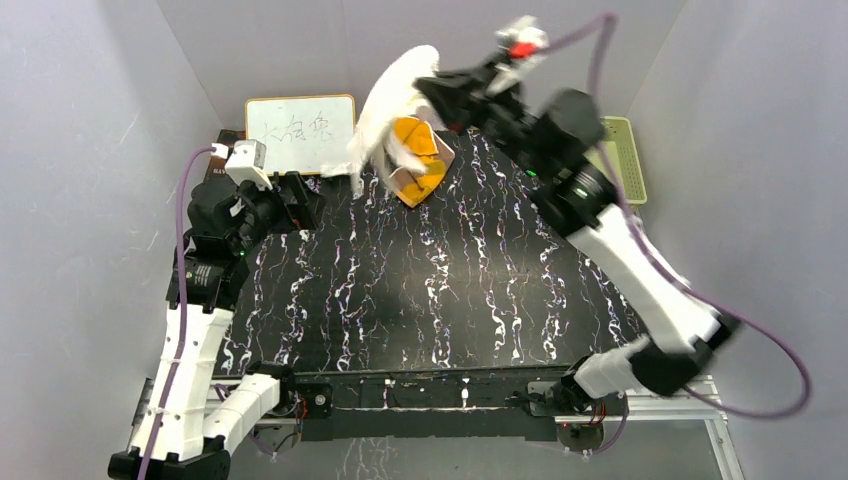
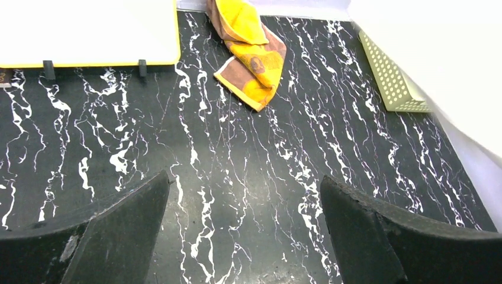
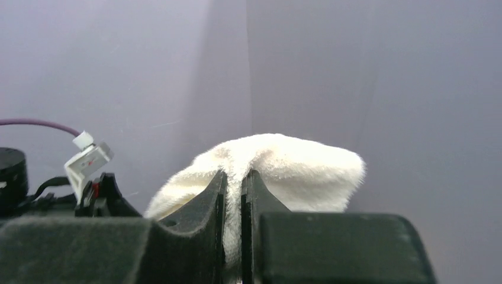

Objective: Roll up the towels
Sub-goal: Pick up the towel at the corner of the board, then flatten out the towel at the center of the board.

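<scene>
Cream terry towel (image 1: 392, 100): soft, light, floppy; hangs at the far edge of the table (image 1: 450, 300), over the orange towel (image 2: 251, 59).
Hold: probably best at a corner, so it falls flat.
Right gripper (image 3: 235, 177): pinching a cream fold.
Left gripper (image 2: 244, 183): spread wide, empty.

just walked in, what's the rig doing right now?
The right gripper is shut on the white towel and holds it up at the far side of the table, with the cloth hanging down. The orange towel lies crumpled on the table below it, beside the whiteboard. The left gripper hovers open over the left side and holds nothing. Neither towel is rolled yet.
</scene>
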Action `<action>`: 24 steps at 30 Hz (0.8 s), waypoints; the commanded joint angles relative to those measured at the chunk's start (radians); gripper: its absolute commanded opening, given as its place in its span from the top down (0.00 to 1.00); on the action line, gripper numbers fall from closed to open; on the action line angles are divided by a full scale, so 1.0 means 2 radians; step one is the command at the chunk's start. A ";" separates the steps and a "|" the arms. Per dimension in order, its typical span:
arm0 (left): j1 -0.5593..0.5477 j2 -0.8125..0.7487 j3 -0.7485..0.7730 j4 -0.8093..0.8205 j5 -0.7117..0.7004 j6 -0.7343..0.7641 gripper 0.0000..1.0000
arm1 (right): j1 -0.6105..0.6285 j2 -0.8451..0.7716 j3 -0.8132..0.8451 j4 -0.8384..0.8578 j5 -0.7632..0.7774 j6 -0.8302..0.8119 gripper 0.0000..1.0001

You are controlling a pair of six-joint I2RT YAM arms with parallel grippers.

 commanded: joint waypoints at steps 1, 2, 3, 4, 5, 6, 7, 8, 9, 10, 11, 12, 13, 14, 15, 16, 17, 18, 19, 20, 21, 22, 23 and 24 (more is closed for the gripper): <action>0.004 -0.010 0.017 -0.004 -0.030 -0.011 0.02 | -0.036 -0.106 -0.183 -0.017 0.074 0.025 1.00; 0.004 -0.009 0.017 -0.006 -0.028 -0.013 0.02 | -0.042 -0.128 -0.224 -0.027 0.086 0.032 1.00; 0.004 -0.007 0.016 -0.009 -0.024 -0.015 0.02 | -0.048 -0.147 -0.261 -0.037 0.089 0.039 1.00; 0.004 -0.004 0.013 -0.011 -0.019 -0.018 0.02 | -0.053 -0.163 -0.301 -0.045 0.096 0.051 1.00; 0.004 -0.001 0.007 -0.012 -0.014 -0.023 0.02 | -0.057 -0.175 -0.338 -0.056 0.106 0.065 0.93; 0.004 0.004 0.004 -0.015 -0.007 -0.027 0.02 | -0.062 -0.183 -0.383 -0.071 0.116 0.086 0.77; 0.004 0.011 0.002 -0.019 0.002 -0.031 0.02 | -0.070 -0.185 -0.410 -0.092 0.118 0.106 0.56; 0.004 0.020 0.002 -0.026 0.015 -0.033 0.02 | -0.078 -0.183 -0.429 -0.118 0.114 0.122 0.33; 0.004 0.029 0.002 -0.032 0.034 -0.033 0.02 | -0.082 -0.175 -0.444 -0.147 0.114 0.133 0.20; 0.004 0.040 0.004 -0.037 0.059 -0.033 0.02 | -0.083 -0.168 -0.453 -0.179 0.118 0.141 0.14; 0.004 0.049 0.003 -0.040 0.090 -0.034 0.02 | -0.083 -0.161 -0.457 -0.208 0.124 0.147 0.12; 0.003 0.057 -0.001 -0.040 0.121 -0.039 0.02 | -0.083 -0.161 -0.464 -0.225 0.128 0.149 0.11; 0.000 0.061 -0.010 -0.034 0.149 -0.047 0.02 | -0.083 -0.168 -0.471 -0.231 0.132 0.148 0.11; -0.009 0.062 -0.023 -0.022 0.172 -0.057 0.03 | -0.083 -0.181 -0.479 -0.230 0.137 0.143 0.11; -0.030 0.058 -0.040 0.000 0.181 -0.064 0.04 | -0.083 -0.195 -0.484 -0.221 0.142 0.139 0.10; -0.056 0.053 -0.056 0.017 0.170 -0.066 0.04 | -0.083 -0.208 -0.487 -0.215 0.147 0.132 0.08; -0.091 0.047 -0.073 0.032 0.151 -0.066 0.04 | -0.083 -0.219 -0.486 -0.214 0.157 0.127 0.07; -0.126 0.044 -0.087 0.044 0.132 -0.065 0.05 | -0.084 -0.226 -0.482 -0.215 0.166 0.123 0.05; -0.159 0.042 -0.099 0.056 0.108 -0.068 0.05 | -0.085 -0.230 -0.476 -0.219 0.174 0.120 0.04; -0.191 0.045 -0.113 0.068 0.087 -0.076 0.07 | -0.088 -0.232 -0.470 -0.224 0.177 0.118 0.04; -0.216 0.049 -0.125 0.082 0.072 -0.087 0.09 | -0.092 -0.230 -0.464 -0.230 0.175 0.116 0.04; -0.242 0.057 -0.137 0.101 0.062 -0.104 0.11 | -0.096 -0.227 -0.461 -0.236 0.169 0.116 0.04; -0.267 0.068 -0.154 0.123 0.056 -0.120 0.12 | -0.100 -0.224 -0.458 -0.242 0.163 0.114 0.04; -0.305 0.079 -0.162 0.144 0.038 -0.138 0.13 | -0.102 -0.219 -0.458 -0.247 0.157 0.115 0.04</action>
